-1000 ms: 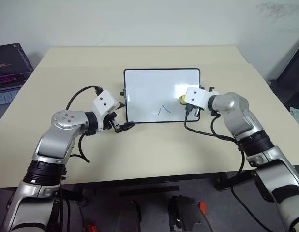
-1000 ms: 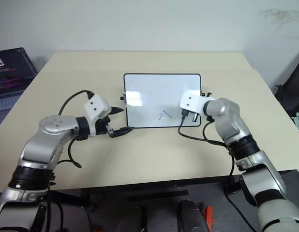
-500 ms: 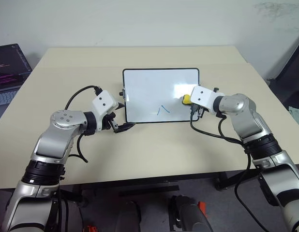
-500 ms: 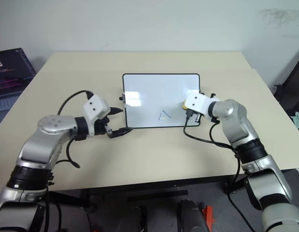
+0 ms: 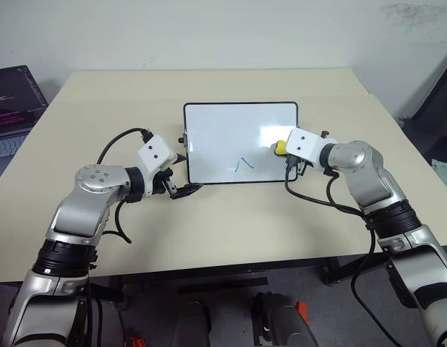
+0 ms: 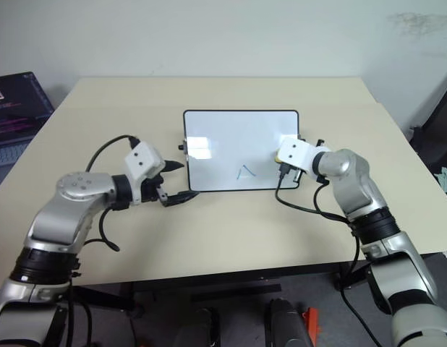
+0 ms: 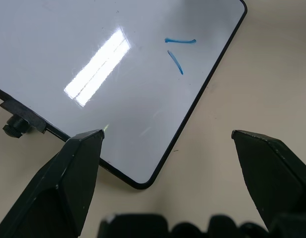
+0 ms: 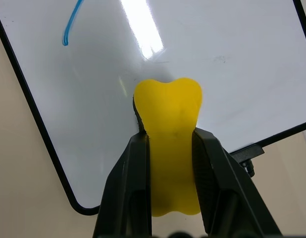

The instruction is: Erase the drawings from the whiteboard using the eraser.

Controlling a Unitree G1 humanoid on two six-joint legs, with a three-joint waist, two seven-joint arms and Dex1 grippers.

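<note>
The whiteboard [image 5: 231, 130] lies flat in the middle of the table. Its drawings [image 5: 241, 165], two short blue strokes, sit near its front edge. My right gripper [image 8: 169, 144] is shut on the yellow eraser [image 5: 279, 149], which rests over the board's right side, to the right of the strokes and apart from them. My left gripper [image 7: 168, 136] stands open at the board's near left corner, one finger over the white surface and the other over the table. Nothing is between its fingers.
The beige table [image 5: 231, 224] has bare room in front of and behind the board. A laptop [image 5: 14, 101] sits beyond the table's left edge. Small black knobs [image 5: 184, 139] stick out of the board's sides. A black cable [image 5: 310, 196] loops below my right wrist.
A second ago the right gripper with the eraser sat slightly further left over the board. It has held still for the last half second. The left arm has not moved.
</note>
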